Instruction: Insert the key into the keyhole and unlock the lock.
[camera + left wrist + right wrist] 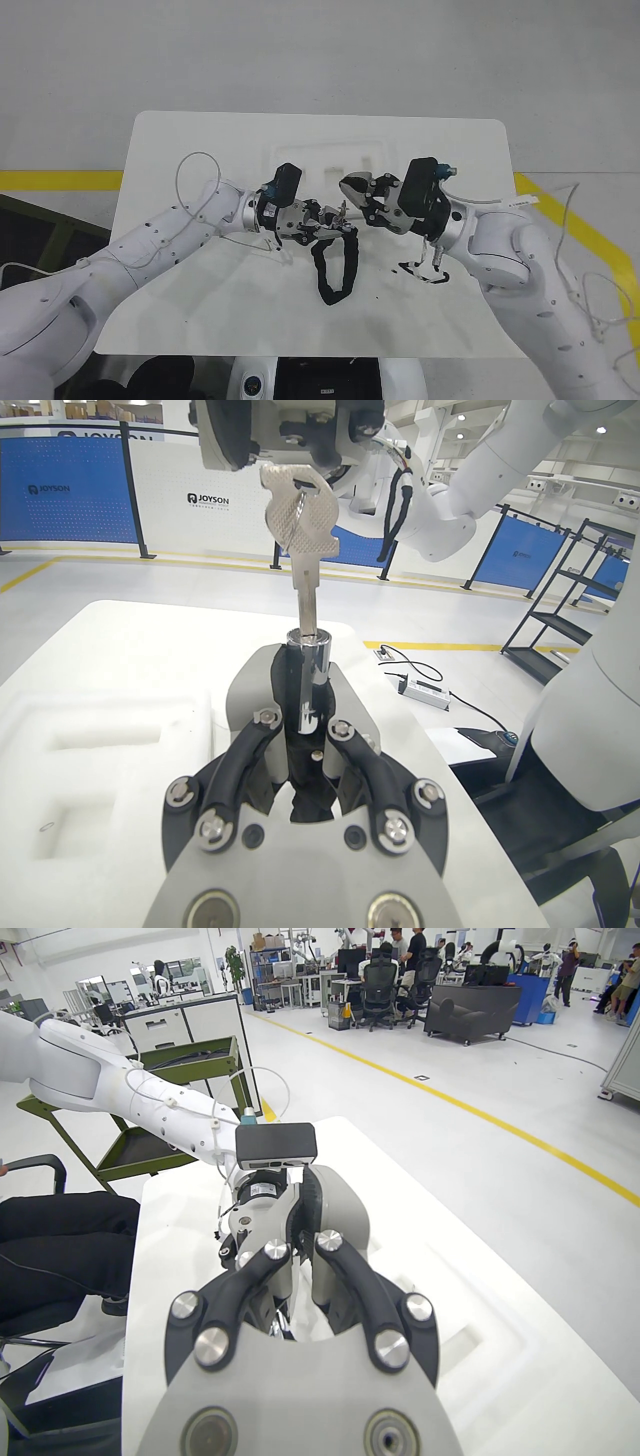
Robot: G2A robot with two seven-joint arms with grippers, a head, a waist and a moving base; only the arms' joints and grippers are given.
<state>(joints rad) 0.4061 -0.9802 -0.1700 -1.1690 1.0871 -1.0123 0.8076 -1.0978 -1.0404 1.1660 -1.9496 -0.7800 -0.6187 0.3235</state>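
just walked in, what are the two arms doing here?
The left pincer is shut on the chrome cylinder lock, whose black cable loop trails below it in the top view. The right pincer is shut on nothing, clear of the silver metal key, and the blade's tip sits in the keyhole at the cylinder's end. Most of the blade is outside, so insertion is begun, not finished.

light: bright, even, overhead | glare: streak on chrome lock barrel (314, 685) | wrist views: edges bow
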